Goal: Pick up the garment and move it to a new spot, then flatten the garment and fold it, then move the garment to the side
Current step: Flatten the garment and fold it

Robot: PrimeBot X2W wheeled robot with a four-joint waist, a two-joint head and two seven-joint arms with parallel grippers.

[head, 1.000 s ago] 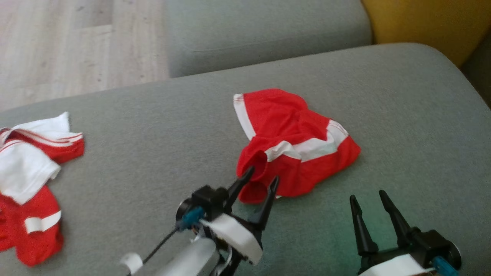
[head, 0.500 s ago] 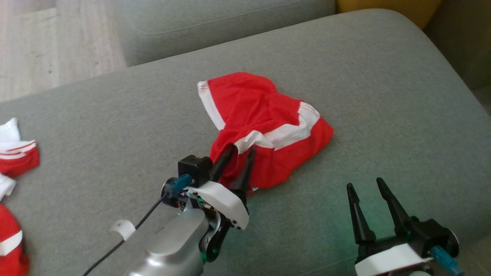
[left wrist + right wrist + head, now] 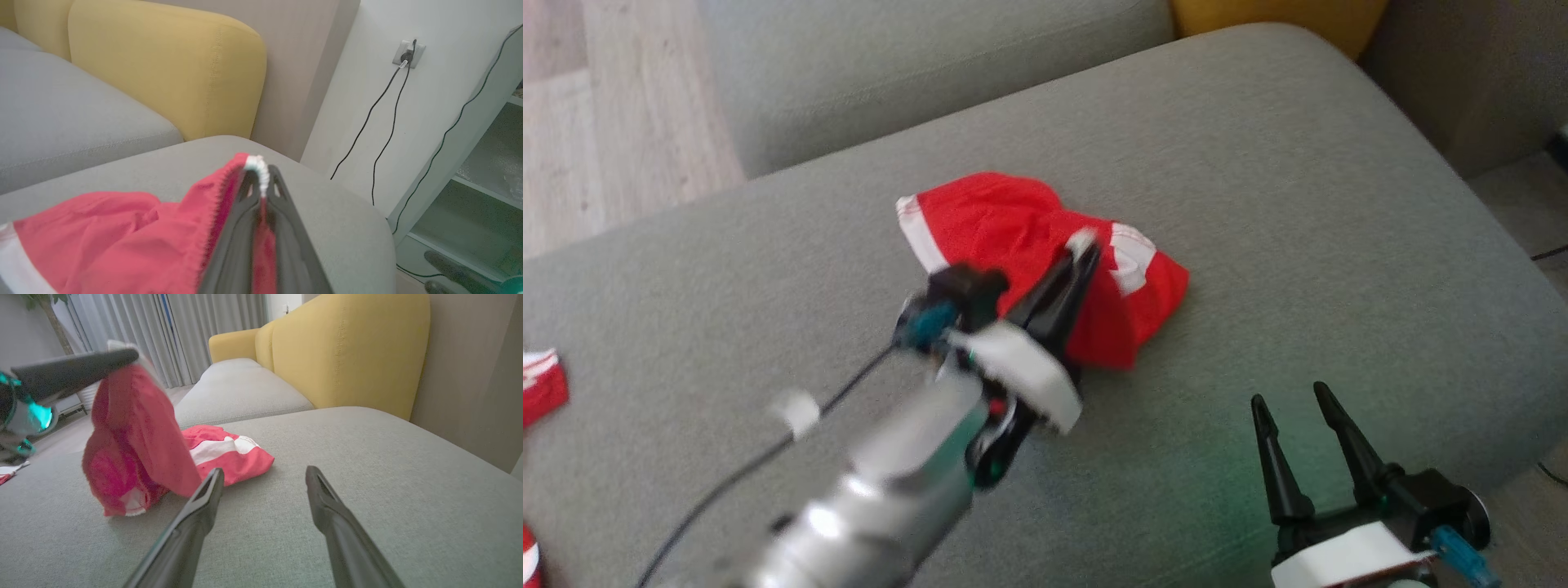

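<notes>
The garment point(image 3: 1005, 220), red with white bands, lies near the middle of the grey seat cushion point(image 3: 1339, 204); one hem is raised off the cushion, and the far end rests flat on the side toward the yellow backrest point(image 3: 347, 355). The long axis runs from the raised hem down to that resting end. The raised hem is clamped in the left gripper point(image 3: 1086, 245), whose fingers are pressed together on a white-edged fold; cloth hangs from the tips in a loose drape. The left forearm enters from the lower left of the head view, fingers pointing up and away. The right gripper point(image 3: 1288, 396) is well apart at the near right, fingers spread and empty, aimed across the cushion. In judgement, the left arm carries; the resting end must clear the cushion before any sideways travel.
</notes>
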